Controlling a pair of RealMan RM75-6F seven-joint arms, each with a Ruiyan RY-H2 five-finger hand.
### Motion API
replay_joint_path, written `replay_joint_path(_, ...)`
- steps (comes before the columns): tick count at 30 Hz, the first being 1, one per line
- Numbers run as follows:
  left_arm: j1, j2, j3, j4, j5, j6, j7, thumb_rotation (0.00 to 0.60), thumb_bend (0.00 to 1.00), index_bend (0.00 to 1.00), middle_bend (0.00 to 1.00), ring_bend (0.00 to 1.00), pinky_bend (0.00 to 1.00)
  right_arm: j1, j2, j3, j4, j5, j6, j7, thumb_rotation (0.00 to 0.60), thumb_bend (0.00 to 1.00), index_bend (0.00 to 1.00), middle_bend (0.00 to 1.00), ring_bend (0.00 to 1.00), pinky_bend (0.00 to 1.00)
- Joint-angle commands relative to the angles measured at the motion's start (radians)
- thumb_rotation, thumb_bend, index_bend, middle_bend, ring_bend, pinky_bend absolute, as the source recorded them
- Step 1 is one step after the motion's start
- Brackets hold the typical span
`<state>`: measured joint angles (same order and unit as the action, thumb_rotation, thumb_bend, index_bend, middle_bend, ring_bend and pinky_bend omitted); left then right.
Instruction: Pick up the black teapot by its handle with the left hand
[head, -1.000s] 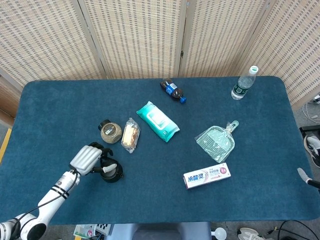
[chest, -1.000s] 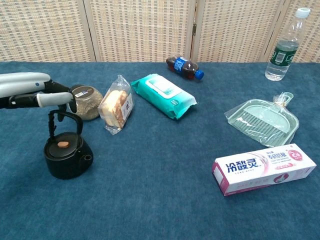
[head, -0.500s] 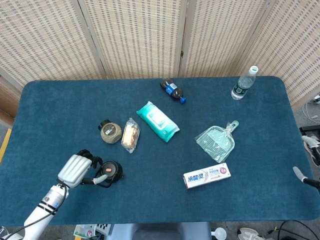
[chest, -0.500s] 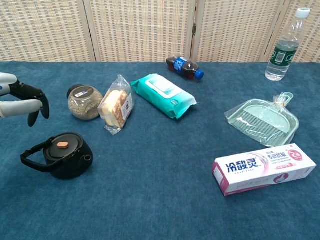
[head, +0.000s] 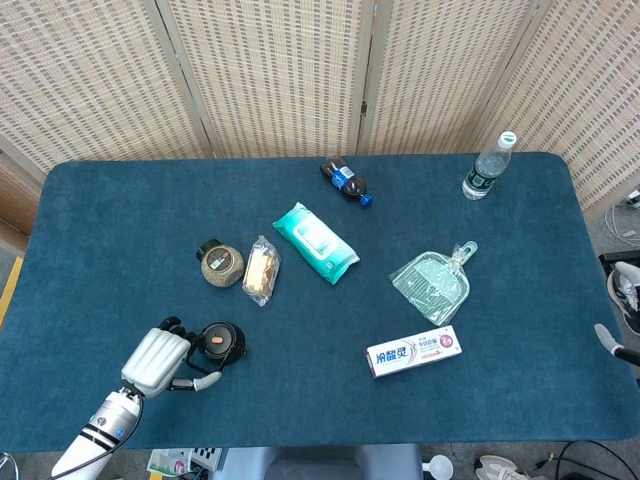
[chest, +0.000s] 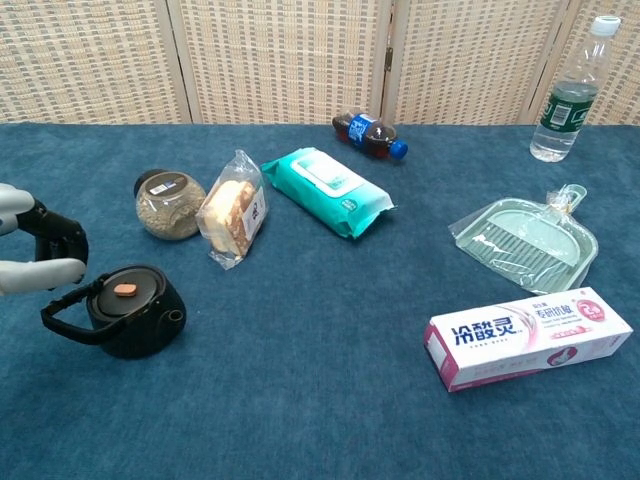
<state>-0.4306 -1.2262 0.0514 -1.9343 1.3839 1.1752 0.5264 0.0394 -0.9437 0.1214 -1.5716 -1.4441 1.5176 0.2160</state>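
Note:
The black teapot (head: 221, 342) (chest: 136, 313) stands on the blue table near its front left, with an orange knob on the lid. Its handle (chest: 63, 318) lies folded down toward the left. My left hand (head: 158, 361) (chest: 34, 256) hovers just left of the teapot and holds nothing. Its pale thumb (chest: 42, 273) stretches out just above the lowered handle, and the dark fingers (chest: 62, 235) curl apart from it. Only a grey tip of my right hand (head: 608, 346) shows at the right edge of the head view.
Behind the teapot lie a round jar (chest: 168, 205) and a wrapped bread pack (chest: 232, 218). Further right are a teal wipes pack (chest: 327, 191), a cola bottle (chest: 368, 133), a green dustpan (chest: 524, 240), a toothpaste box (chest: 527, 336) and a water bottle (chest: 568, 94).
My left hand let go of the upright handle, which dropped to the left. The hand then drew back left and toward the table's front edge.

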Motion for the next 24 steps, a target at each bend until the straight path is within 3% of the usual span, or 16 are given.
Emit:
replay_joint_path(1, 0.016, -0.025, 0.006, -0.021, -0.005, 0.023, 0.041, 0.000, 0.10, 0.45, 0.51, 0.42, 0.19, 0.002, -0.001, 0.001, 0.003, 0.004, -0.005, -0.001, 0.600, 0.26, 0.14, 0.20, 0.14, 0.05)
replay_joint_path(17, 0.021, -0.089, 0.006, -0.014, -0.042, 0.011, 0.119, 0.000, 0.10, 0.45, 0.51, 0.43, 0.18, -0.004, -0.007, -0.002, 0.014, 0.008, -0.008, 0.013, 0.600, 0.26, 0.14, 0.20, 0.14, 0.05)
replay_joint_path(21, 0.027, -0.120, 0.010, 0.008, -0.040, 0.017, 0.133, 0.053, 0.10, 0.45, 0.51, 0.43, 0.18, -0.009, -0.009, -0.008, 0.018, 0.010, -0.011, 0.017, 0.600, 0.26, 0.14, 0.20, 0.14, 0.05)
replay_joint_path(24, 0.031, -0.136, 0.011, 0.015, -0.041, 0.020, 0.138, 0.058, 0.10, 0.45, 0.51, 0.43, 0.18, -0.012, -0.008, -0.009, 0.018, 0.008, -0.008, 0.019, 0.600, 0.26, 0.14, 0.20, 0.14, 0.05)
